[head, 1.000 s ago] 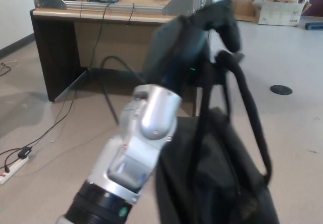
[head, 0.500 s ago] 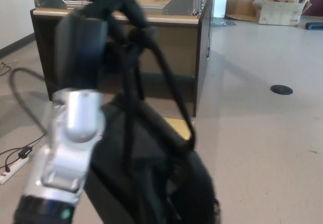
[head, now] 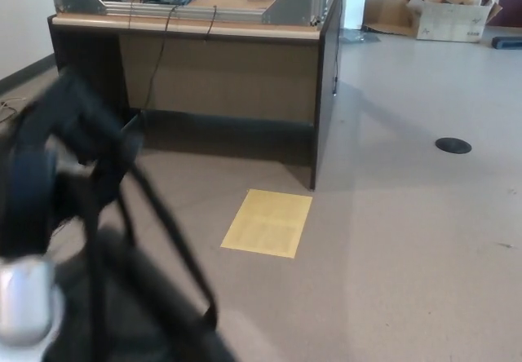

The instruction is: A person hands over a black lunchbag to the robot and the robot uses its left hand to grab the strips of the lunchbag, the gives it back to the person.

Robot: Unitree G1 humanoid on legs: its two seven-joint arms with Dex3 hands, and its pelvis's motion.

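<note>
— Head view: where does the lunchbag (head: 114, 313) lie from the left hand (head: 61, 146)?

— Straight below it, at the far left of the picture. Its straps (head: 155, 231) run long and taut from the hand down to the bag, so it dangles clear of the floor.

— Fingers?

— Blurred, but they look hooked around the straps. The right hand doesn't show.

— And the person?

— Nobody visible; I see the desk (head: 196, 60) and a yellow sheet (head: 267, 222) on the floor. I'd guess the handback goes off to the left.
</note>
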